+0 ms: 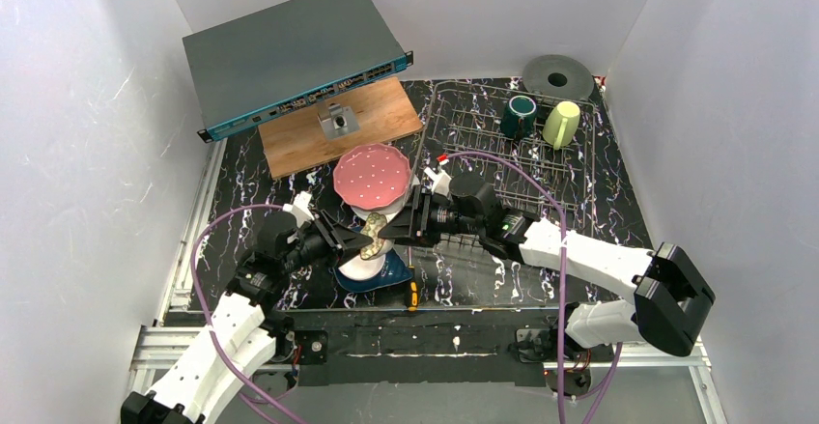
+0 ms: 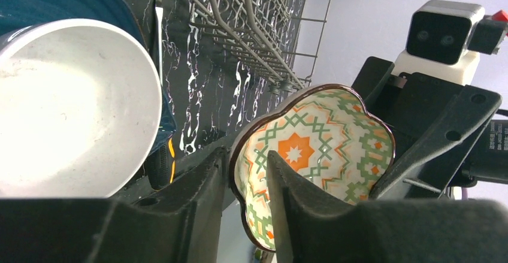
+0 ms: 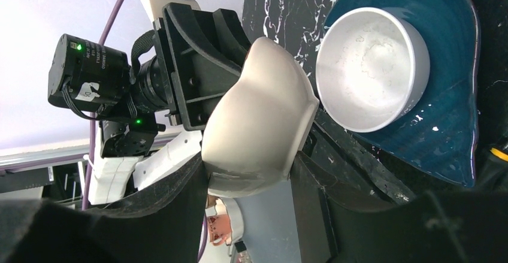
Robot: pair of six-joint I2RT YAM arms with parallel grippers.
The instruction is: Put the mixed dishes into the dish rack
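Note:
The small cream flower-shaped dish [image 1: 372,240], with an orange and green pattern inside [image 2: 317,155] and a plain outside [image 3: 257,119], hangs in the air between both grippers. My left gripper [image 1: 359,243] [image 2: 248,161] is opening around its rim. My right gripper [image 1: 391,226] [image 3: 250,164] is shut on its body from the other side. Below them the white bowl [image 1: 359,268] [image 3: 371,68] sits on the dark blue plate [image 1: 384,281] [image 3: 443,125]. The pink dotted plate [image 1: 372,175] lies behind. The teal mug [image 1: 520,115] and yellow-green mug [image 1: 561,125] stand in the wire dish rack [image 1: 502,168].
A yellow-and-black screwdriver [image 1: 412,294] lies by the blue plate. A wooden board [image 1: 290,144] with a small metal part and a grey network box [image 1: 290,52] are at the back left. A grey roll [image 1: 558,78] is behind the rack. White walls surround the table.

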